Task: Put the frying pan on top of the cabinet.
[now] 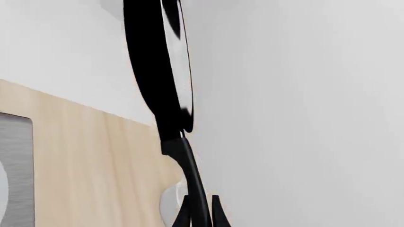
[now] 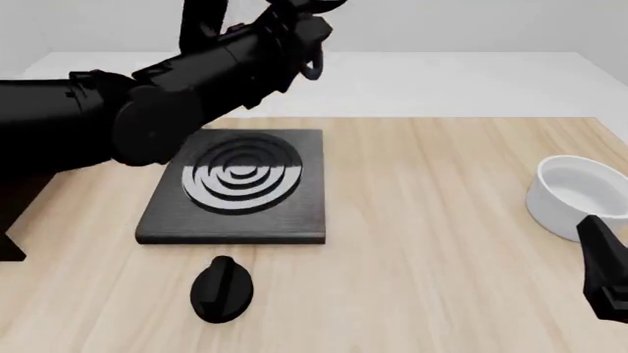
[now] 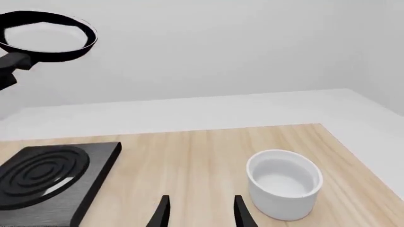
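Observation:
My left gripper (image 1: 200, 215) is shut on the thin black handle of the frying pan (image 1: 158, 71) and holds it high in the air, far above the table. The right wrist view shows the round glossy pan (image 3: 50, 55) level, up in front of the back wall. In the front view the left gripper (image 2: 304, 22) is at the top edge and the pan body is cut off above the frame. My right gripper (image 3: 200, 213) is open and empty, low over the table's right front next to a white bowl. The dark cabinet is partly visible at the left edge of the front view.
A flat square black stove plate (image 2: 240, 184) with concentric rings lies left of centre. A black oval knob (image 2: 223, 288) lies in front of it. A white bowl (image 2: 579, 195) stands at the right edge, also seen in the right wrist view (image 3: 284, 182).

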Robot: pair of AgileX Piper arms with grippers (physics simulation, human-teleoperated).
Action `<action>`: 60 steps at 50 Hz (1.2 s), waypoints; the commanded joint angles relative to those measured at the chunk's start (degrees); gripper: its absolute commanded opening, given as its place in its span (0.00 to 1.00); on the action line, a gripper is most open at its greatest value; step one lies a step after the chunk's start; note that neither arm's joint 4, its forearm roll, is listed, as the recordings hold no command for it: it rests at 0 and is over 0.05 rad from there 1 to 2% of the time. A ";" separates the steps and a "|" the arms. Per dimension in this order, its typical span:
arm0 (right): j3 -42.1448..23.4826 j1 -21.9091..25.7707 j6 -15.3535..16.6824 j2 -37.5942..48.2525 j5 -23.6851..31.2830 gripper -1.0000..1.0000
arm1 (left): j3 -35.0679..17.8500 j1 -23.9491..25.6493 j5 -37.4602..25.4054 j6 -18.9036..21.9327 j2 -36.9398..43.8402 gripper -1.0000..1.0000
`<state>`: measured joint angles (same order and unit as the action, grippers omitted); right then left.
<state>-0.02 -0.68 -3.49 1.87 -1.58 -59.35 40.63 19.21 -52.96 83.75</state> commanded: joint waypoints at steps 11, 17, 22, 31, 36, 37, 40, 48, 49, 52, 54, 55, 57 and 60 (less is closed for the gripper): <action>0.01 0.27 0.65 1.20 -1.01 1.00 | 10.60 -12.76 3.16 3.80 -23.17 0.00; 0.01 0.37 0.85 1.24 -0.98 1.00 | 12.97 -14.25 2.94 4.57 -26.78 0.00; -0.14 0.60 1.01 1.49 -0.96 1.00 | 15.57 -16.48 3.96 2.94 -28.21 0.00; -0.53 0.61 1.07 1.12 -0.06 1.00 | 20.41 -24.45 4.03 0.04 -33.71 0.00; -0.76 0.73 1.27 0.85 0.48 1.00 | 22.70 -28.57 3.20 -1.44 -37.31 0.00; -0.80 0.73 1.29 0.85 0.52 1.00 | 23.33 -29.17 3.47 -2.00 -37.77 0.00; -0.85 0.72 1.34 0.79 0.60 1.00 | 24.47 -32.45 2.66 -2.61 -40.57 0.00; -0.88 0.62 1.24 1.46 -0.08 1.00 | 26.96 -38.42 1.60 -4.95 -45.40 0.00; -0.98 0.63 1.26 1.59 -0.12 1.00 | 27.30 -39.06 1.74 -5.09 -46.02 0.00; -0.95 0.65 1.37 1.92 -0.49 1.00 | 28.23 -40.36 1.68 -6.28 -46.22 0.00; -1.11 0.69 1.36 2.10 -0.48 1.00 | 28.87 -41.42 1.94 -6.96 -46.43 0.00; -1.11 0.69 1.36 2.10 -0.49 1.00 | 28.87 -41.42 1.94 -6.96 -46.43 0.00; -1.18 0.72 1.45 2.15 -0.48 1.00 | 29.62 -43.19 1.39 -7.38 -46.92 0.00; -1.38 0.66 1.41 2.25 -0.39 1.00 | 30.59 -43.41 1.80 -8.17 -46.76 0.00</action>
<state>-1.02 -0.01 -2.15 3.63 -1.85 -30.71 1.82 20.28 -58.76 39.94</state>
